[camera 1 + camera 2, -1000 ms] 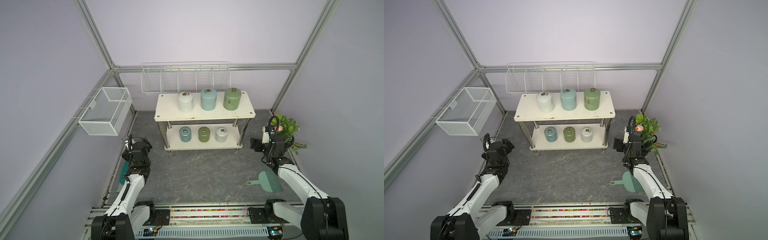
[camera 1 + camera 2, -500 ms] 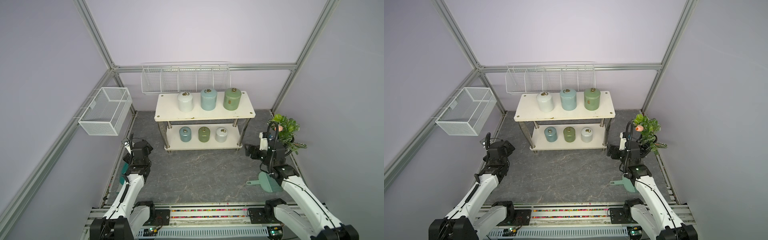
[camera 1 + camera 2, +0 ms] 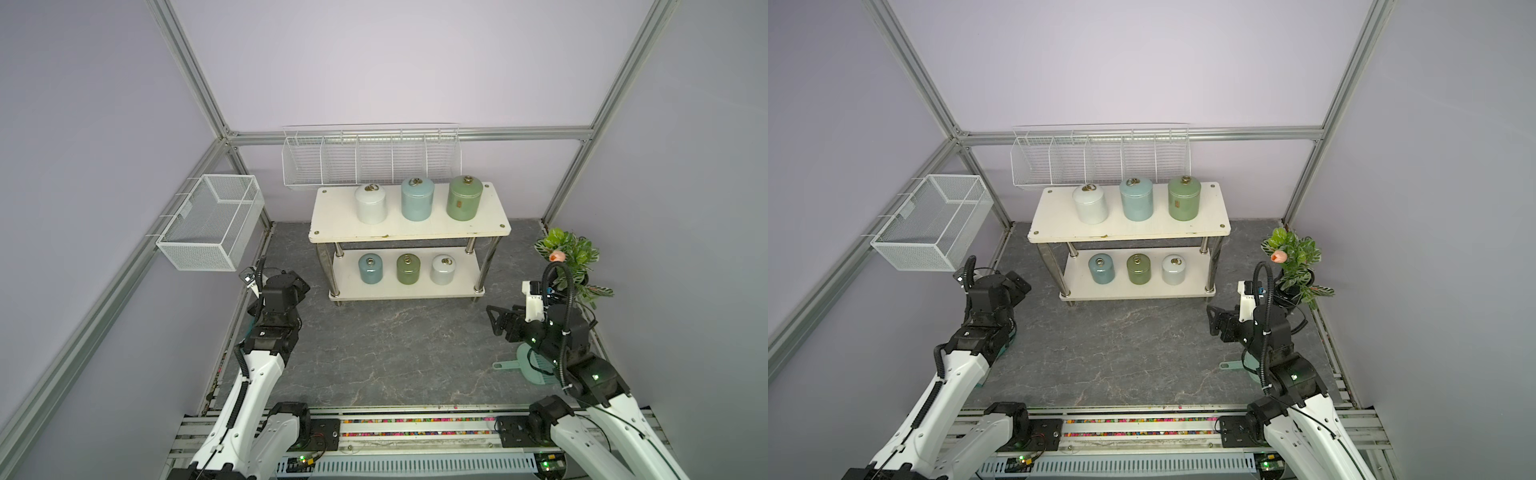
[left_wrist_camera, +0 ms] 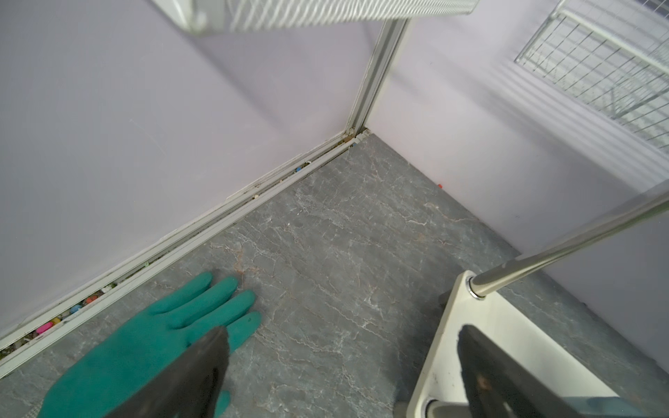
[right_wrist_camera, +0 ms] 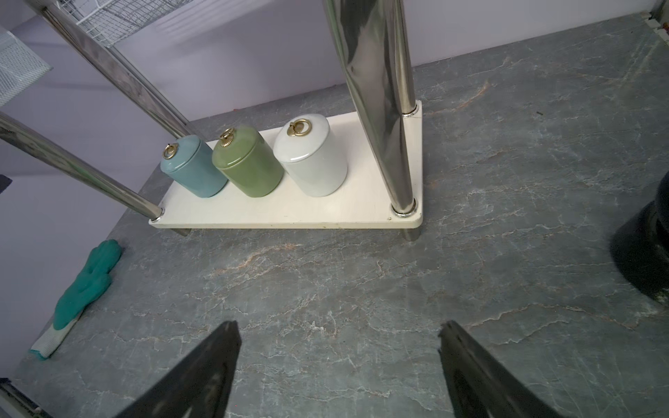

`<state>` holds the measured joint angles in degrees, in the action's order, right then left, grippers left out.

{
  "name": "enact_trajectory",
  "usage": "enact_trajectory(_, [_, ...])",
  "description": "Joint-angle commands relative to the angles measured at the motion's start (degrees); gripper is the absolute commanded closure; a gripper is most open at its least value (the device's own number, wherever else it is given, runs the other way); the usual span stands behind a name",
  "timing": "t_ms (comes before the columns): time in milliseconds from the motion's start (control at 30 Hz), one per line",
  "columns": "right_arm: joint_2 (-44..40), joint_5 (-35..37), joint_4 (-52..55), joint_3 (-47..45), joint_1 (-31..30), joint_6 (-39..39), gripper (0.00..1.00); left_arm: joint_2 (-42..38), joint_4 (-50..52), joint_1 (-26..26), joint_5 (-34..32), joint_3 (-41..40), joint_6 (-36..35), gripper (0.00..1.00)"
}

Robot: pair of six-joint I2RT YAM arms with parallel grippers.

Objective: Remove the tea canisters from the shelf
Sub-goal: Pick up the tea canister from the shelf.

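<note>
With all six tea canisters [image 3: 417, 199] standing on the shelf [image 3: 332, 220], three per board, I hold the right gripper [image 5: 340, 329], jaws apart and empty, facing the lower board's white canister [image 5: 311, 159], seemingly for a first pick, while the left gripper [image 4: 344, 329] hangs spread wide by the shelf's left end.

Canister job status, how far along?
Done: nothing, all six canisters sit on the shelf, three per level. In hand: nothing, left gripper and right gripper both have open, empty jaws; the right faces the lower three. To do: all six.
</note>
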<state>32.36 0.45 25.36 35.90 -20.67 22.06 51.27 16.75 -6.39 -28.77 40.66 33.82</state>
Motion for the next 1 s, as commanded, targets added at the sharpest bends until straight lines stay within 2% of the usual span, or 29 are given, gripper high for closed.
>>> enact_trajectory(0, [3.88,0.41,1.34,4.40,-1.25,1.23,0.11,-1.77,4.67,-0.20,-1.19,1.76,1.82,0.00])
enact_trajectory(267, [17.01,7.27,5.03,19.62,-9.16,-3.90,0.11,-4.16,6.36,-0.20,-0.59,2.64,0.10,0.00])
enact_trajectory(400, [20.02,14.53,7.32,25.02,-15.54,-6.79,0.11,-3.98,6.36,-0.22,0.11,2.76,0.10,0.00])
enact_trajectory(533, [21.74,16.41,7.10,27.55,-19.26,-10.67,0.11,-4.58,6.75,-0.21,0.70,3.12,0.18,0.00])
enact_trajectory(667, [23.69,21.56,8.03,30.12,-21.53,-13.07,0.11,-6.67,7.28,-0.21,3.52,3.67,-0.59,0.00])
enact_trajectory(833, [24.35,32.07,7.85,34.42,-23.93,-16.34,0.11,-10.84,8.97,-0.22,8.58,4.66,-1.60,0.00])
enact_trajectory(900, [22.80,38.74,1.33,33.18,-27.74,-22.41,0.11,-12.24,8.91,-0.24,12.34,5.33,-2.55,0.00])
enact_trajectory(967, [20.81,39.77,-4.75,31.19,-29.04,-26.47,0.11,-12.85,8.91,-0.20,16.01,6.53,-4.04,0.00])
